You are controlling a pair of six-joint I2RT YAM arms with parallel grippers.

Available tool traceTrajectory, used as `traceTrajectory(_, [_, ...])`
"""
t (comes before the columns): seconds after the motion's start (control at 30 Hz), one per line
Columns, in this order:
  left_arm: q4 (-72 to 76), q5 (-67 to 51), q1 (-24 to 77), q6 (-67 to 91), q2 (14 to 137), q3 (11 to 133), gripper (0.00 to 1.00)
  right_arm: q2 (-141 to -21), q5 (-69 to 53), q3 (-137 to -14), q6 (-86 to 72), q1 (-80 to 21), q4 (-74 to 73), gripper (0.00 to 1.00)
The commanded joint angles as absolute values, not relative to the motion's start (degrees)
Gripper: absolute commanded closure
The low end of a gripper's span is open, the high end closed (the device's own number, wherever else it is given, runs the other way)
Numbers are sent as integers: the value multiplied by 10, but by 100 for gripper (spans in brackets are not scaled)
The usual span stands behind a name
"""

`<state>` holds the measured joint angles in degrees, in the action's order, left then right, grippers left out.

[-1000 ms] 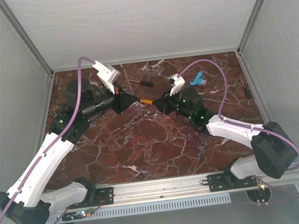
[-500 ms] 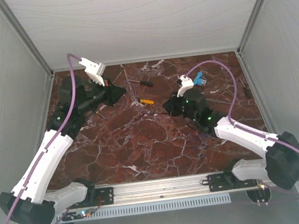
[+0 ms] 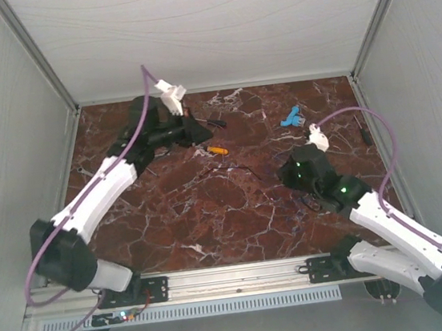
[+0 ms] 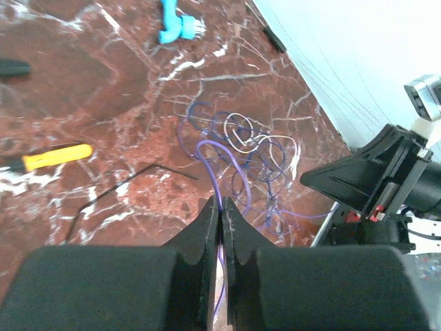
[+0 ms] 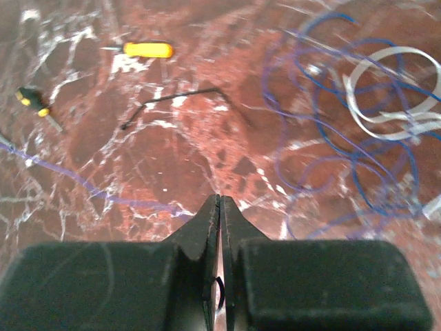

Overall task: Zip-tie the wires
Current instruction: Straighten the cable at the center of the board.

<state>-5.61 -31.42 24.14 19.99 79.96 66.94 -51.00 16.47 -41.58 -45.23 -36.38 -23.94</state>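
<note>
The wires (image 4: 242, 157) lie as loose blue-purple loops on the marble, with a white zip-tie (image 4: 249, 135) curled on top of them. My left gripper (image 4: 221, 205) is shut on one purple strand, which rises from the bundle into its jaws. In the right wrist view the wires (image 5: 341, 141) spread at the upper right under the white zip-tie (image 5: 394, 88). My right gripper (image 5: 219, 201) is shut. A purple strand (image 5: 89, 189) runs in to its tip, and a thin dark loop shows in the slit behind. From above, the left gripper (image 3: 201, 135) and right gripper (image 3: 283, 171) stand apart.
A yellow-handled screwdriver (image 4: 49, 157) and a bent black tie (image 4: 127, 187) lie left of the bundle. A blue plastic piece (image 3: 290, 116) sits at the back. Small dark screwdrivers lie at the back (image 3: 214, 122) and by the right wall (image 3: 364, 130). White walls (image 3: 400, 46) enclose the table.
The two grippers, close together near the table's middle a second ago, have drawn apart. The right arm pulled back toward the near right; the left arm swung at the back left. Both stayed shut.
</note>
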Motion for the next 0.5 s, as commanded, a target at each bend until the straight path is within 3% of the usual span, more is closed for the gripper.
traceTrajectory(0.0, [-21,-322,288,227,878,763,100,-467,257,-411,-556,-357,-388,100])
traceTrajectory(0.47, [-67,-337,371,250,1188,1051,100,-434,380,-455,-710,-306,-594,100])
